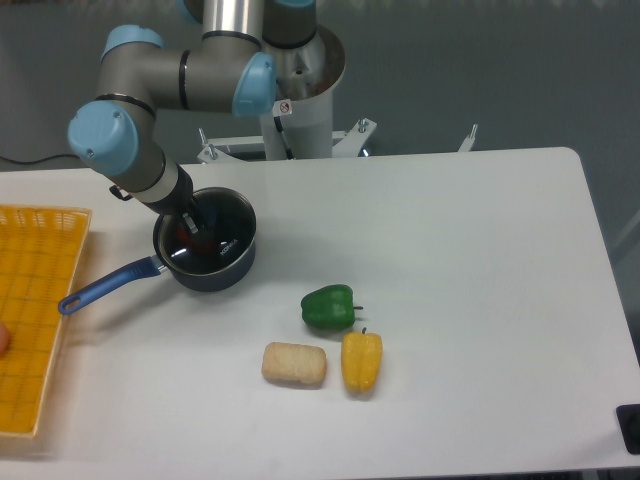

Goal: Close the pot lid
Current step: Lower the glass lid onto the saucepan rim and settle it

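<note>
1 pot [215, 265], 2 peppers [328, 307], 1 basket [30, 320]

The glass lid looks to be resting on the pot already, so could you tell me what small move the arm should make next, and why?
Probably open the fingers and lift straight up. The round clear glass lid appears to lie level on the small dark navy saucepan, with the gripper at its centre; whether it still grips the knob cannot be told.

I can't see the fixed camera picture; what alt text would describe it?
A robot arm's gripper reaches down onto a small dark saucepan with a blue handle, its glass lid apparently on top, on a white table. Nearby lie a green pepper, a yellow pepper and a beige bread-like block; a yellow basket sits at the left edge.
</note>
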You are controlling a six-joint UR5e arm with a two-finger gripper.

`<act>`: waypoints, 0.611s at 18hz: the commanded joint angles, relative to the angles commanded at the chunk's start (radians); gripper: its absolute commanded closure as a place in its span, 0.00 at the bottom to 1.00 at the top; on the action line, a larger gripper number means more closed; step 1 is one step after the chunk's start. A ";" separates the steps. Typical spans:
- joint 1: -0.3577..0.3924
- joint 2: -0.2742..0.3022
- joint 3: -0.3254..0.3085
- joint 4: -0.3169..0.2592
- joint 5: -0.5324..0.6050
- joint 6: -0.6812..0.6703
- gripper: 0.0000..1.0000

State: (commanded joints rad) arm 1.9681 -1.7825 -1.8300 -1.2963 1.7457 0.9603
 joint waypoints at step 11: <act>0.012 0.003 0.034 -0.003 -0.009 0.006 0.00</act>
State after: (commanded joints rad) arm 1.9803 -1.7794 -1.7963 -1.2993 1.7365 0.9664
